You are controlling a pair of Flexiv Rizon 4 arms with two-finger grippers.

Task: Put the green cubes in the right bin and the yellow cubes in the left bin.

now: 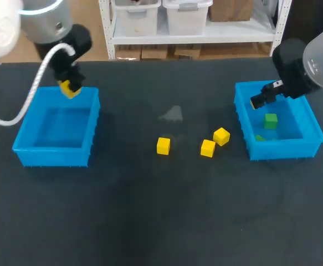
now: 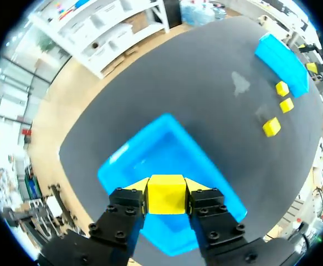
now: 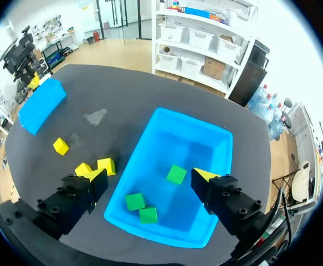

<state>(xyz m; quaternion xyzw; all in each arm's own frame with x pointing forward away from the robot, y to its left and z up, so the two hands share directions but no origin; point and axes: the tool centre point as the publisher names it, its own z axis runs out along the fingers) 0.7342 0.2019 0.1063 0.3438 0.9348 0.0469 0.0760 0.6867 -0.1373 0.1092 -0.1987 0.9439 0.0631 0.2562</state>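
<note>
My left gripper (image 1: 70, 84) hangs over the far edge of the left blue bin (image 1: 53, 148), shut on a yellow cube (image 2: 166, 194) that fills the gap between its fingers. Three more yellow cubes (image 1: 163, 146) (image 1: 208, 148) (image 1: 221, 136) lie on the dark table between the bins. The right blue bin (image 3: 189, 138) holds three green cubes (image 3: 176, 174) (image 3: 134, 201) (image 3: 147, 214). Above it my right gripper (image 3: 152, 180) stands open and holds nothing.
A pale grey smudge (image 1: 172, 114) marks the table's middle. The left bin's floor (image 2: 155, 152) below the held cube is bare. Wide dark tabletop lies in front of both bins.
</note>
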